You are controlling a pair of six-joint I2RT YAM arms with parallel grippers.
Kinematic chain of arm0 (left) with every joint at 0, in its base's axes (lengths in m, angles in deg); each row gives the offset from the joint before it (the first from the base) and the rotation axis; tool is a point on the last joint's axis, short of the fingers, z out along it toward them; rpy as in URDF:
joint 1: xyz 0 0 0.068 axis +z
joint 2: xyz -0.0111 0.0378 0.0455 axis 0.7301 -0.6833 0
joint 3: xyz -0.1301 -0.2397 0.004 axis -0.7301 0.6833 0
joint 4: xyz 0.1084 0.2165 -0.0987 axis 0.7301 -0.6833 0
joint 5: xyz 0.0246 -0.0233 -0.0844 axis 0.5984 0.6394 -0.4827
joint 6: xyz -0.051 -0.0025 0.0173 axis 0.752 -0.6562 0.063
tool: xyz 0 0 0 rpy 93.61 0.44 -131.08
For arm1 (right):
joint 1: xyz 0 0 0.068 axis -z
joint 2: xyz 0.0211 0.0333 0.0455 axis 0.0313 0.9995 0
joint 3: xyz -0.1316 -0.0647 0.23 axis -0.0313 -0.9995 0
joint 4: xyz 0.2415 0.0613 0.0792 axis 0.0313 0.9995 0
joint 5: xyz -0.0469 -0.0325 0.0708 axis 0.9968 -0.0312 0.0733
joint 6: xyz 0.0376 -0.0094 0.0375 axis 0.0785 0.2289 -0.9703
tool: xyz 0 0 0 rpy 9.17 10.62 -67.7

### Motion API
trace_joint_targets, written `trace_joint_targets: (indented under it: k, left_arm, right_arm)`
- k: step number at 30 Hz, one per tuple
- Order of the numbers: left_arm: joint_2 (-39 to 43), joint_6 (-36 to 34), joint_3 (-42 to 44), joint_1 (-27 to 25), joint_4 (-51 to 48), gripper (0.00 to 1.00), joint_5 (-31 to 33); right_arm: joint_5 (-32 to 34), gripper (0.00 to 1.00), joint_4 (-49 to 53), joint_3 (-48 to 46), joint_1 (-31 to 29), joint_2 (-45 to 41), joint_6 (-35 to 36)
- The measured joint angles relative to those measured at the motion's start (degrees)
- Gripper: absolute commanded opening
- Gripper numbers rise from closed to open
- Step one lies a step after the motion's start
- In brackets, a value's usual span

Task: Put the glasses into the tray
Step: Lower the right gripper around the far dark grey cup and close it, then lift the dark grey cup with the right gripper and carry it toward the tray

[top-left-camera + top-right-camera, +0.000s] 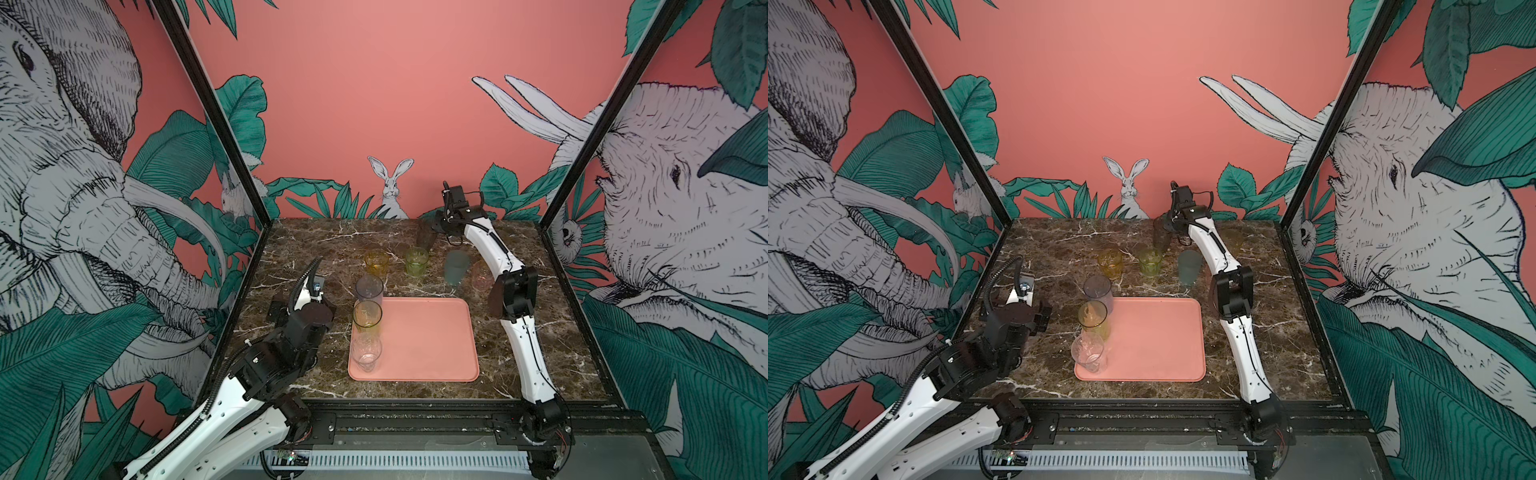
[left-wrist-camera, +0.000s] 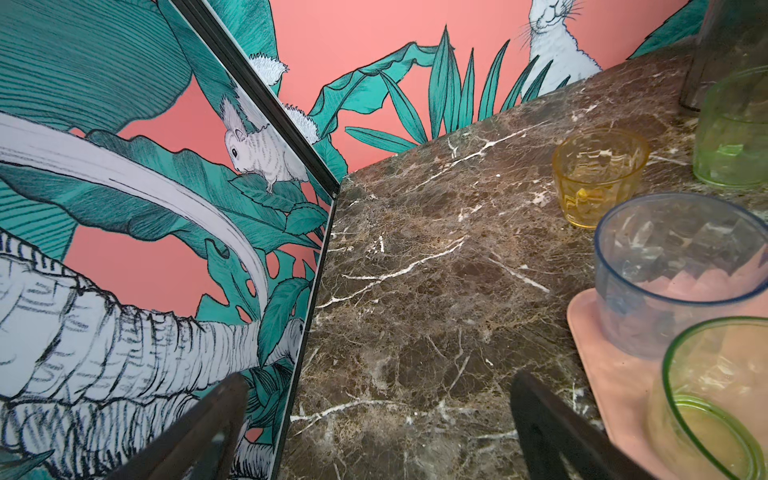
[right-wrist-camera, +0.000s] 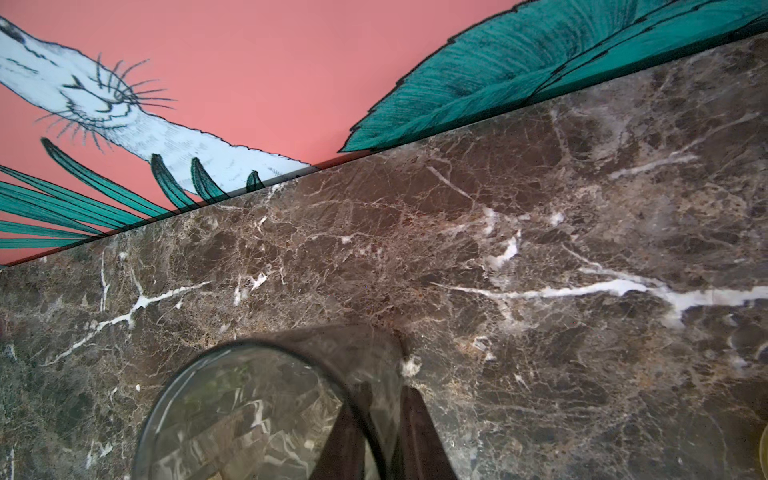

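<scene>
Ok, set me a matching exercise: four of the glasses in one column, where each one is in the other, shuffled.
1. clear glass
2. amber glass
3. dark glass
4. blue-grey glass

a. on the table, right of the green glass
b. rim between the right jaws
c. on the tray, front left corner
d. on the table, left of the green glass

Pairs: 1-c, 2-d, 3-b, 4-a

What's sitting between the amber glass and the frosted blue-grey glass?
The short green glass stands between the amber glass and the frosted blue-grey glass, apart from both, shown in both top views.
</scene>
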Motion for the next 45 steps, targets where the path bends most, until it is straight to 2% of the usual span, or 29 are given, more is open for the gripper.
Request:
trace_joint_targets:
  k: [4, 11, 24, 36, 45]
  left_arm:
    - [0.5, 0.2, 0.0, 0.0, -0.1, 0.99, -0.2]
    - [1.3, 1.1, 0.0, 0.0, -0.2, 0.99, -0.3]
    - [2.3, 3.0, 0.1, 0.0, -0.3, 0.99, -1.6]
    - [4.3, 3.3, 0.0, 0.0, -4.3, 0.99, -1.6]
    - [5.1, 3.5, 0.0, 0.0, -5.2, 1.0, -1.6]
  right_arm:
    - [0.0, 0.07, 0.3, 0.0, 0.0, 0.0, 0.0]
    - [0.2, 0.0, 0.3, 0.0, 0.0, 0.0, 0.3]
    - [0.3, 0.0, 0.9, -0.3, 0.0, -2.6, 1.8]
    - [0.5, 0.0, 2.5, -7.5, -0.6, -18.2, 3.9]
    - [1.3, 0.0, 5.1, -13.0, -4.3, -27.3, 6.3]
